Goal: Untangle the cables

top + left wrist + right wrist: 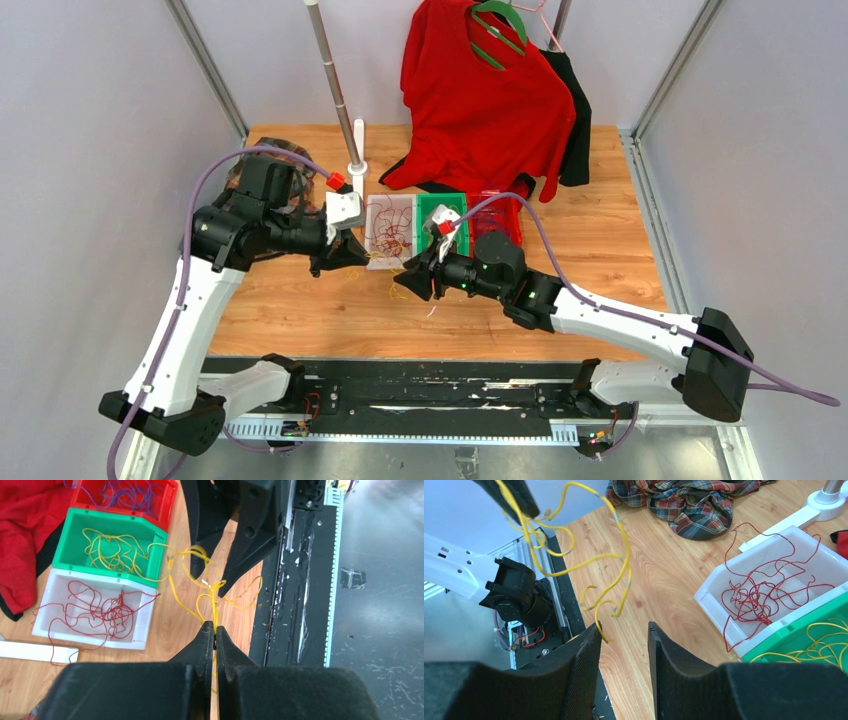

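site: robot lab | signs: aluminium frame (206,66), grey panels (90,120) (enclosing table (620,260))

A wood-grain worktop (620,250) sat between pale grey walls (80,120), with slanting aluminium posts (207,65) at the corners. A metal pole (335,85) rose from a white base (357,165) at the back. A scratched black plate (440,395) edged the near side, evenly lit.

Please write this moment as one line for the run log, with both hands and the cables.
left hand: shut on yellow cables | right hand: open, gripping nothing | red cables: in white bin
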Controlling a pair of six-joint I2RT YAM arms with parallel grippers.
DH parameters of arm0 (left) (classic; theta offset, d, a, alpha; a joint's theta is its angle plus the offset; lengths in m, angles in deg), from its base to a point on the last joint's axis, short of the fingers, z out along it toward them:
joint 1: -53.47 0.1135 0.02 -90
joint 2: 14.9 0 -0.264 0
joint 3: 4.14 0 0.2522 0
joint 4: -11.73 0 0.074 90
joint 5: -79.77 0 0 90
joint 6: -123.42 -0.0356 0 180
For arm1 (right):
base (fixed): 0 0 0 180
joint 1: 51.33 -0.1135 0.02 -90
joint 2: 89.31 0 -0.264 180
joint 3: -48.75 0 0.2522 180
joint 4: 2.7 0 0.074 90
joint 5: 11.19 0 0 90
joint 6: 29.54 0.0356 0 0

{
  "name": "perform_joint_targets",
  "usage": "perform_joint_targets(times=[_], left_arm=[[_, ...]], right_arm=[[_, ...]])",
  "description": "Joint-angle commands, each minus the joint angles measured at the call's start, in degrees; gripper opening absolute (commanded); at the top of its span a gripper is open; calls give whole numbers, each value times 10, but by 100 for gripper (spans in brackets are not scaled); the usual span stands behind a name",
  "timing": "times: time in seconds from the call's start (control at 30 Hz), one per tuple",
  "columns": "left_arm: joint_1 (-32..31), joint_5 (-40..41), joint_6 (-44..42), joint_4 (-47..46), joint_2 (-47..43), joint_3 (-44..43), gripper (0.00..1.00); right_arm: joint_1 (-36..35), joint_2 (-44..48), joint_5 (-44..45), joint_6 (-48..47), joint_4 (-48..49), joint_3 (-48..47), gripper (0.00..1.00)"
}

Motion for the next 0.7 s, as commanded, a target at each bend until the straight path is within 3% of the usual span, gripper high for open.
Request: perform_joint_targets(times=[0.0, 0.23, 0.67], left_arm=[[-2, -35, 32, 0, -7, -22, 1], [-2, -23, 17, 0, -15, -32, 0], [-2, -27, 11, 0, -17, -65, 0]], right_arm=[[9, -2, -8, 28, 42, 2, 41], [9, 11, -14, 63, 97, 30, 51], [-2, -27, -2, 177, 241, 48, 55]])
